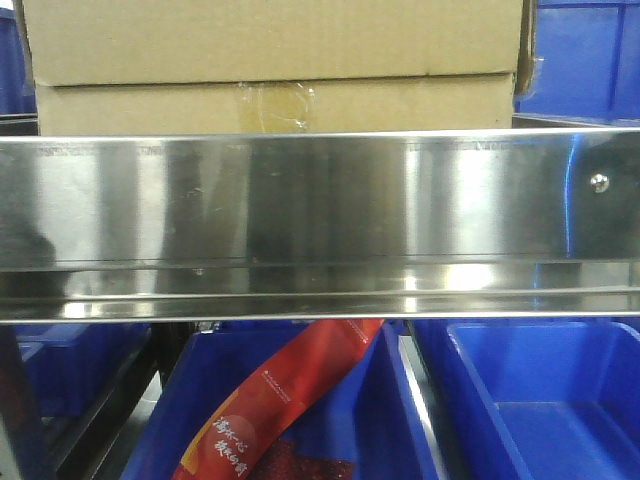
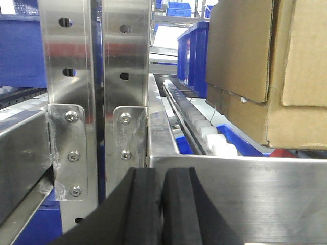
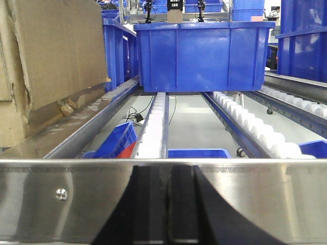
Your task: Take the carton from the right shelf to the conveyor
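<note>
The brown cardboard carton [image 1: 275, 60] stands on the right shelf, just behind its shiny steel front rail [image 1: 320, 200], which has a small screw [image 1: 598, 181]. In the left wrist view the carton [image 2: 286, 66] is at the upper right. My left gripper [image 2: 162, 176] is shut and empty, low in front of the rail [image 2: 265, 194], left of the carton. In the right wrist view the carton [image 3: 51, 66] is at the far left. My right gripper [image 3: 167, 173] is shut and empty in front of the rail [image 3: 265, 199]. The conveyor is out of view.
Steel upright posts [image 2: 92, 76] stand left of my left gripper. A blue bin [image 3: 202, 53] sits on roller tracks [image 3: 250, 122] behind the rail. Below the shelf are blue bins [image 1: 545, 400], one holding a red bag [image 1: 270, 410].
</note>
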`<move>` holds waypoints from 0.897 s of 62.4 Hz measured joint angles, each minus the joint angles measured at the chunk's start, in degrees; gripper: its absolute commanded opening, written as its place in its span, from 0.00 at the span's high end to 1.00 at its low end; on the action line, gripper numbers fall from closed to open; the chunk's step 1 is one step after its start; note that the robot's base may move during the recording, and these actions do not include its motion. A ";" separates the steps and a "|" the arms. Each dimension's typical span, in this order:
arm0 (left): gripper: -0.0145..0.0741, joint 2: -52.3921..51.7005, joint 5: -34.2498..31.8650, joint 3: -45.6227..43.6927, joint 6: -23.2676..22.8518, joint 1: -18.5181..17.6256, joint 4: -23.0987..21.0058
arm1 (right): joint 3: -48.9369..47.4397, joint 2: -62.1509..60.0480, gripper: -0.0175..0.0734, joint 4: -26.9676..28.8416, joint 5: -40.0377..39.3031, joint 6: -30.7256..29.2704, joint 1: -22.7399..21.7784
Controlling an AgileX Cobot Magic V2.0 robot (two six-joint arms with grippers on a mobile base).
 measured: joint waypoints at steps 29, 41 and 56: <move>0.82 0.00 -0.52 0.00 0.00 0.00 0.00 | 0.00 0.00 0.88 0.00 0.00 0.00 0.00; 0.82 0.00 -2.67 0.00 0.00 0.00 0.00 | 0.00 0.00 0.88 0.00 0.00 0.00 0.00; 0.82 0.00 -6.37 0.00 0.00 0.00 -0.67 | 0.00 0.00 0.88 0.00 -1.34 0.00 0.00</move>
